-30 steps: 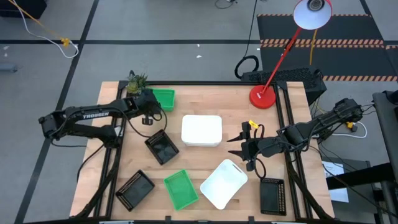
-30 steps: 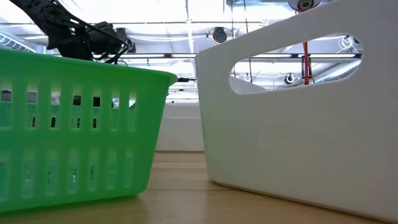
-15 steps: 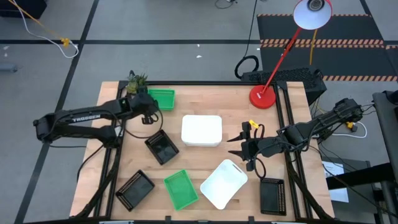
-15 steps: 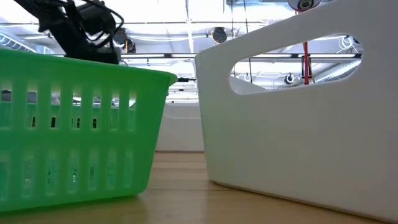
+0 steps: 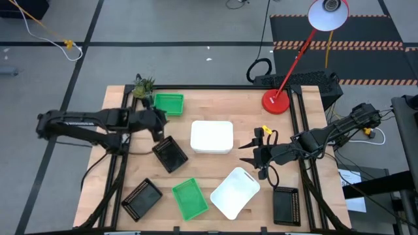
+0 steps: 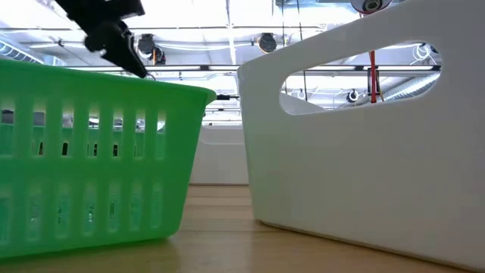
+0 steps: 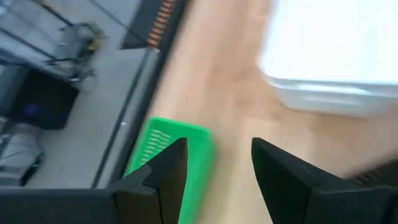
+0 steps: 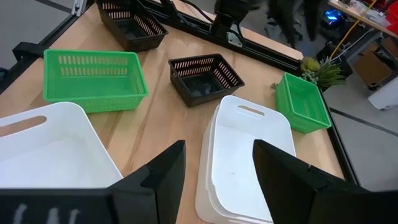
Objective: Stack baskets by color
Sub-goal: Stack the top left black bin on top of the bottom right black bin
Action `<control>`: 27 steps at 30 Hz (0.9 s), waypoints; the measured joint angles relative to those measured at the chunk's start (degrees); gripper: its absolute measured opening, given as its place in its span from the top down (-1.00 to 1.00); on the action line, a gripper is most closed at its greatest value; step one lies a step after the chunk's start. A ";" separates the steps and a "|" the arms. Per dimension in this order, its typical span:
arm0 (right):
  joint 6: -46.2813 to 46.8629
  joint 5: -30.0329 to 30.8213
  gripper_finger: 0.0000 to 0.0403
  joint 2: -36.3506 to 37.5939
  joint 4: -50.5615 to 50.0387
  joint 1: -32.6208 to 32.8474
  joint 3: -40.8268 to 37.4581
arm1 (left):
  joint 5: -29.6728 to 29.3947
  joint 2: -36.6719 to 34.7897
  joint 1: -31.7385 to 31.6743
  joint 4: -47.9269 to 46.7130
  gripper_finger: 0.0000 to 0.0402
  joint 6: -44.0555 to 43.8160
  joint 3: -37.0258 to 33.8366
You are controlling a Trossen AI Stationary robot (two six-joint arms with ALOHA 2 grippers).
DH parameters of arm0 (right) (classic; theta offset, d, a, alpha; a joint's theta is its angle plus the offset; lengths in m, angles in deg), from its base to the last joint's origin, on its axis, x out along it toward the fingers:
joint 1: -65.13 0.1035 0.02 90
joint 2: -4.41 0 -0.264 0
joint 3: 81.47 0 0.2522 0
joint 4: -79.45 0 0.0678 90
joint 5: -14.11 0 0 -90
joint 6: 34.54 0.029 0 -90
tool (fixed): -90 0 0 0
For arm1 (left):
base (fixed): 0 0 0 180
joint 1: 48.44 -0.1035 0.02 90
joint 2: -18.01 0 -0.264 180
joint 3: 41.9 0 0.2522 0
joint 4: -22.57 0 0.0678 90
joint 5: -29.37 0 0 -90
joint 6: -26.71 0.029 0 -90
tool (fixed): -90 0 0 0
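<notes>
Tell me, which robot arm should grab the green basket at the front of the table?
Probably the left. Its open gripper hangs on the same side as the front green basket, well behind it. The right gripper waits beside the loose white basket, which lies between.

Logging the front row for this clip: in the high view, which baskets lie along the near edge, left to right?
Black basket → green basket → white basket → black basket.

Left claw (image 5: 160, 132) and right claw (image 5: 245, 154) open.
</notes>
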 joint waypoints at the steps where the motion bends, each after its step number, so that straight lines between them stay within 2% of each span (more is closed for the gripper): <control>1: 0.26 -0.01 0.10 0.00 0.00 -0.01 0.00 | -0.01 0.57 2.33 -1.85 0.10 -1.23 0.47; 5: 2.03 0.00 0.10 0.00 -0.07 -0.02 0.01 | 0.12 2.90 12.51 -5.07 0.10 -5.59 1.87; 9: 3.60 0.00 0.10 0.00 -0.24 -0.02 0.00 | 2.88 4.87 22.52 -6.11 0.10 -9.03 2.13; 15: 4.26 0.00 0.10 0.00 0.07 -0.01 0.01 | 6.01 8.12 33.08 -8.79 0.10 -13.54 2.15; 20: 4.29 0.00 0.10 0.00 0.07 0.00 0.00 | 6.54 12.24 36.47 -11.65 0.10 -15.63 2.15; 27: 5.36 0.00 0.10 0.00 0.07 0.00 0.00 | 8.78 19.42 35.83 -12.93 0.10 -12.47 2.15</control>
